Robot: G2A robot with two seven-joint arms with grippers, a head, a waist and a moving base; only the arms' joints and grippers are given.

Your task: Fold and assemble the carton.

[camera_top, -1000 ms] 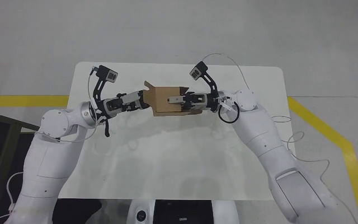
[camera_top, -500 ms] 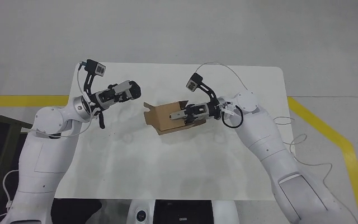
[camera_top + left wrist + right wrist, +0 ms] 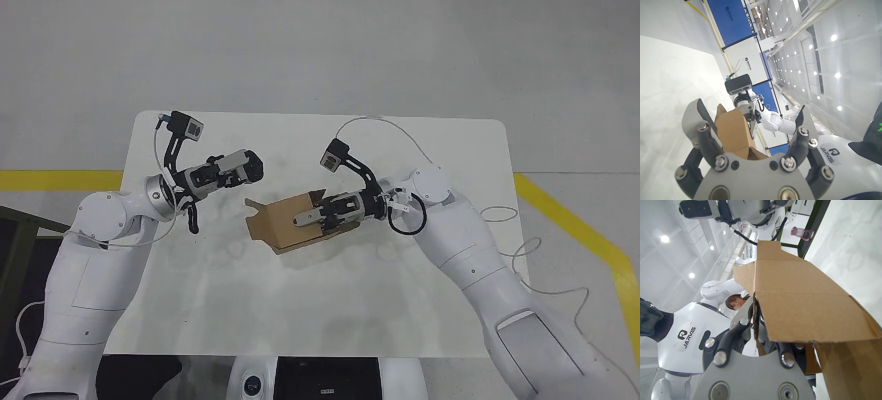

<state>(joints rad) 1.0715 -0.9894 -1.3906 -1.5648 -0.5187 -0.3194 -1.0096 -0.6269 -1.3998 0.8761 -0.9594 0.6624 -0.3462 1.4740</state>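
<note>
Right claw [image 3: 318, 213] grasps brown carton [image 3: 285, 226]
Long axis left-right, open end pointing left; left claw [image 3: 254, 165] released, apart

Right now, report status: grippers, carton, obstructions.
Left gripper open, apart from carton. Right gripper shut on carton wall. Carton tilted, flaps unfolded. No obstruction seen.

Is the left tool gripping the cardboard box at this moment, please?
No, the open left tool hangs apart from the box, which the right tool holds.
</note>
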